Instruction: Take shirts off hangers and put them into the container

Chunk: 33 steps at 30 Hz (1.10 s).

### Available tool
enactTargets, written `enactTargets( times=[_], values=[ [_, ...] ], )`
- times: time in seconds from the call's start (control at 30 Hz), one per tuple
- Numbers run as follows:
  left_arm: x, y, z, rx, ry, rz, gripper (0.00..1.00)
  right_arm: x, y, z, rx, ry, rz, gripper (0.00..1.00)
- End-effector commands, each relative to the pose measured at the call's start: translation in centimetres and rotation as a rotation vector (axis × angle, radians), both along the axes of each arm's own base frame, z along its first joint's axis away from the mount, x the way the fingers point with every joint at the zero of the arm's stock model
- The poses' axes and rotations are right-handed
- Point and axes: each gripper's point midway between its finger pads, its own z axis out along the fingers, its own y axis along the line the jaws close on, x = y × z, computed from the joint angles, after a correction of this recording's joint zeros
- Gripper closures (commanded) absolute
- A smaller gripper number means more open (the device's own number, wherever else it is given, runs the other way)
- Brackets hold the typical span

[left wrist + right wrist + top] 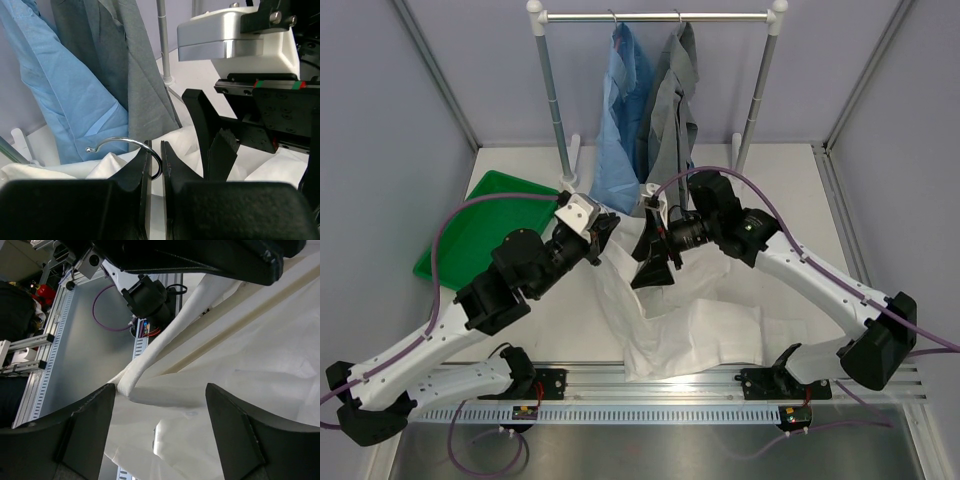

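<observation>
Hanger hook [122, 139] is pinched by left end effector [156, 148]; white shirt [260, 355] shoulder, running crosswise, is straddled by spread right end effector [160, 390].

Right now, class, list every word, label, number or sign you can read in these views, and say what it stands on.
No word, number or brand can be read in any view.
Small red and yellow tags on the aluminium rail: too small to read.

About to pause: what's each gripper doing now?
Left gripper: closed on the hanger's metal hook.
Right gripper: open, white shirt loose between its jaws.
</observation>
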Motion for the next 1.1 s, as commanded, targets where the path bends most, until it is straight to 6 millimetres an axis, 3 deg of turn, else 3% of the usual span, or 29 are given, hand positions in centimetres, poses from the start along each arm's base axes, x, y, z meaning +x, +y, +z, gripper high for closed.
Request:
enactTargets(
  times=[0.0,0.13,0.17,0.27,0.37,0.47,0.8,1.07],
  values=[
    [0.2,0.5,3.5,-0.123,-0.071,0.023,1.0,-0.8,0.6,2.3,0.071,-0.062,0.075,0.21],
    [0.6,0.9,3.4,-0.12,-0.069,0.052,1.0,-0.8,0.4,2.4,0.064,-0.075,0.057,0.48],
    [0.8,1.0,3.1,-0.115,-0.065,0.063,1.0,-0.7,0.2,2.2,0.056,-0.08,0.049,0.6],
    [1.3,1.6,2.7,-0.109,-0.057,0.103,1.0,-0.7,-0.3,2.3,0.036,-0.095,0.02,0.82],
    [1.8,2.2,2.4,-0.104,-0.049,0.147,1.0,-0.7,-1.0,2.6,0.024,-0.114,-0.015,0.95],
    [2.5,2.9,1.9,-0.083,-0.033,0.207,1.0,-0.6,-1.6,2.9,0.012,-0.137,-0.061,1.0],
    [4.8,5.6,0.6,-0.018,0.033,0.443,1.0,-0.9,-4.2,4.2,-0.041,-0.17,-0.178,1.0],
    [6.6,6.8,1.5,-0.018,0.079,0.63,1.0,-1.5,-6.0,3.6,-0.109,-0.183,-0.234,1.0]
  ],
)
